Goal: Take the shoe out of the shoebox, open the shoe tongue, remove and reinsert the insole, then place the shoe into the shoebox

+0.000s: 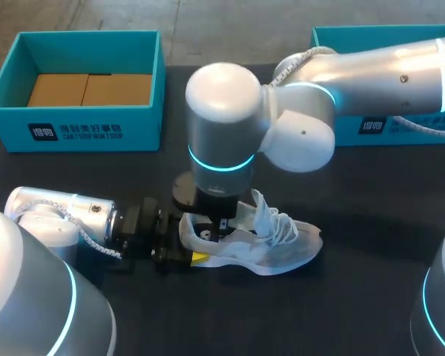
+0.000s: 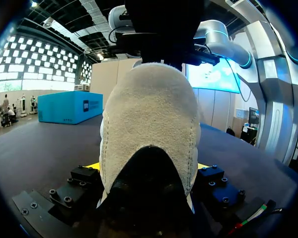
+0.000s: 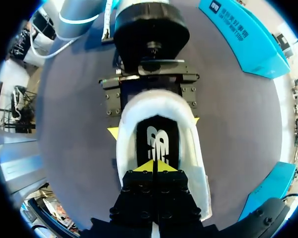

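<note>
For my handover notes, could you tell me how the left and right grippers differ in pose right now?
The left gripper lies level, fingers spread, clamping the shoe at its heel from both sides; the right gripper points down into its opening, tips closed together over the insole. Both are at the heel end.

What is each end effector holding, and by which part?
Left end effector clamps the shoe by its heel, a finger on each side. Right end effector is shut over the insole inside the shoe; whether it pinches the insole cannot be told.
</note>
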Robot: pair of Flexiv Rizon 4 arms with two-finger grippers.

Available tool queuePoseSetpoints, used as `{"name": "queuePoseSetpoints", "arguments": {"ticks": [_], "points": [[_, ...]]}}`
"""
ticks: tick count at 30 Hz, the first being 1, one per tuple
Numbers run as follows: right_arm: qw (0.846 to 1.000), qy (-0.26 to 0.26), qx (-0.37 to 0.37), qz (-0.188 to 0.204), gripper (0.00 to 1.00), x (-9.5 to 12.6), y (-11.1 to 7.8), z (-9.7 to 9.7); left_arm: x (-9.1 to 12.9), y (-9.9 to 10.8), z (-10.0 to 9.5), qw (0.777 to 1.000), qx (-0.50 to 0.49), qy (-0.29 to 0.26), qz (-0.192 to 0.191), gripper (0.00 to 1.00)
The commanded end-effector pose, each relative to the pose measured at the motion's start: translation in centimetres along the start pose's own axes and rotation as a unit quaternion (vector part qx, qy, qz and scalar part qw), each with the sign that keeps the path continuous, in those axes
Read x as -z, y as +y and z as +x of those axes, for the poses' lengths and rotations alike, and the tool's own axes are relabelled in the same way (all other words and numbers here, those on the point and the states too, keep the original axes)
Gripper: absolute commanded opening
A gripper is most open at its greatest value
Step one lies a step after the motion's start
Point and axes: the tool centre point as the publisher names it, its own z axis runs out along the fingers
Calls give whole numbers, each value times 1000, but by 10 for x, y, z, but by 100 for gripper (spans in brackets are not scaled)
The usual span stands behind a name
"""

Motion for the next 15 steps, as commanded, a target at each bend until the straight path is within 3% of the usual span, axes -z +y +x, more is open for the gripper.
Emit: {"name": "queuePoseSetpoints", "arguments": {"ticks": [1,15], "points": [[1000,-5,3,-4,0,-2,-8,-1,0,3,-2,1000,0,-1,0,0],[1000,-13,6,5,0,-1,-23,-16,0,3,-2,1000,0,-1,0,0]]}}
